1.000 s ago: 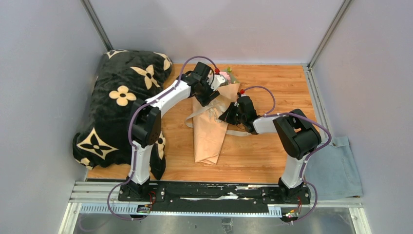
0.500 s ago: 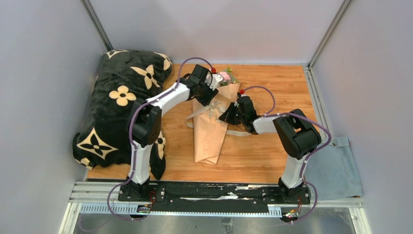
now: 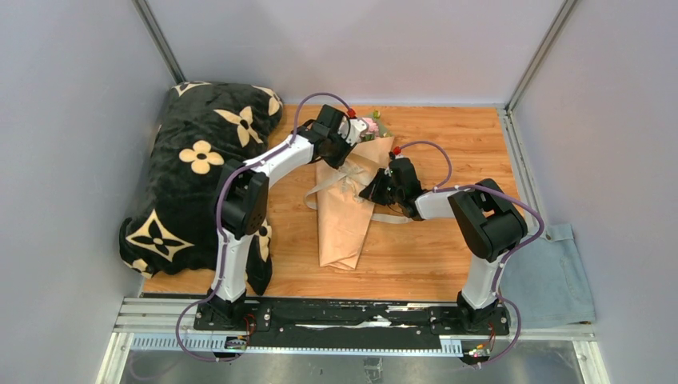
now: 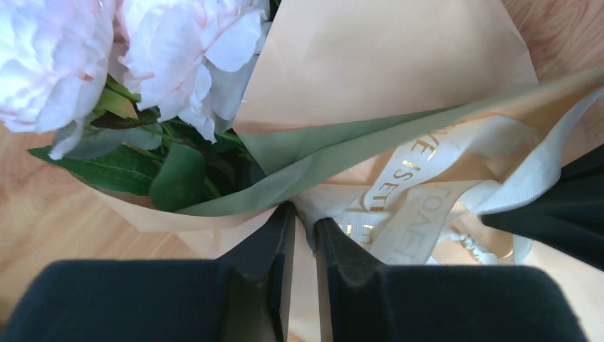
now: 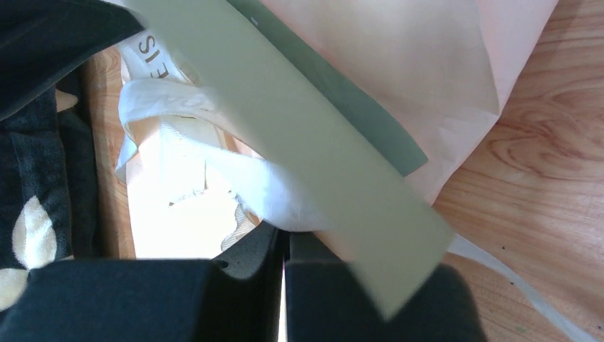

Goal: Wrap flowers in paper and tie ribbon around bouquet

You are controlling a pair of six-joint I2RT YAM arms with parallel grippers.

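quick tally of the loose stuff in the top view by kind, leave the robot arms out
bouquet: 1
ribbon: 1
black flowered blanket: 1
grey-blue cloth: 1
total: 4

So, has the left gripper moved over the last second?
Yes, slightly: the left gripper has shifted left and toward the table's far edge, along the bouquet.

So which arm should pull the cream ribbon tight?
Right, probably: the right gripper is shut with the cream fabric ribbon at its tips, seemingly pinched. The left gripper sits slightly open at the fold of the peach-tan wrapping paper.
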